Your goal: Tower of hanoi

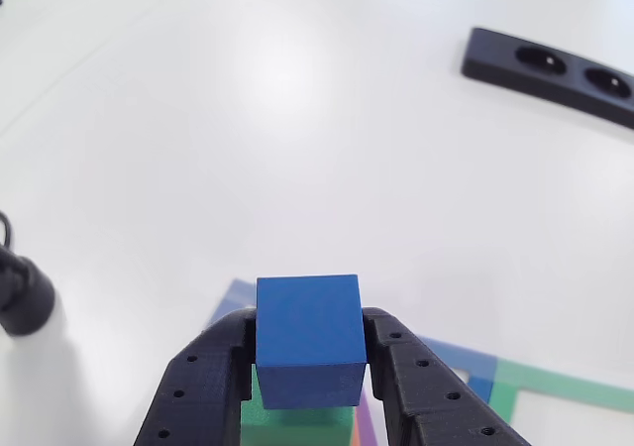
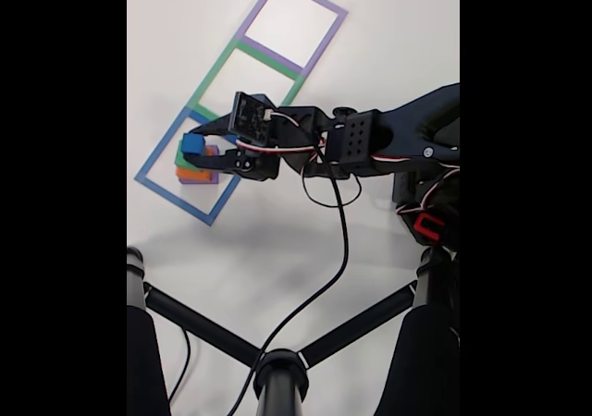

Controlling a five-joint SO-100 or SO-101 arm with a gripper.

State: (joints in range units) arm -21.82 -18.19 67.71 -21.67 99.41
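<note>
Black printed gripper – screw holes, black cable.

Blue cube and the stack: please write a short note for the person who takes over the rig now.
Pincer: shut on the blue cube, one finger on each side.
Blue cube: directly over the green block; whether it rests on it or is lifted, I cannot tell.
Stack: in the fixed view, green, orange block and purple block sit inside the blue tape square.
Done: cube gripped.
Left: every block is at the first square; the green tape square and purple tape square hold nothing.
</note>
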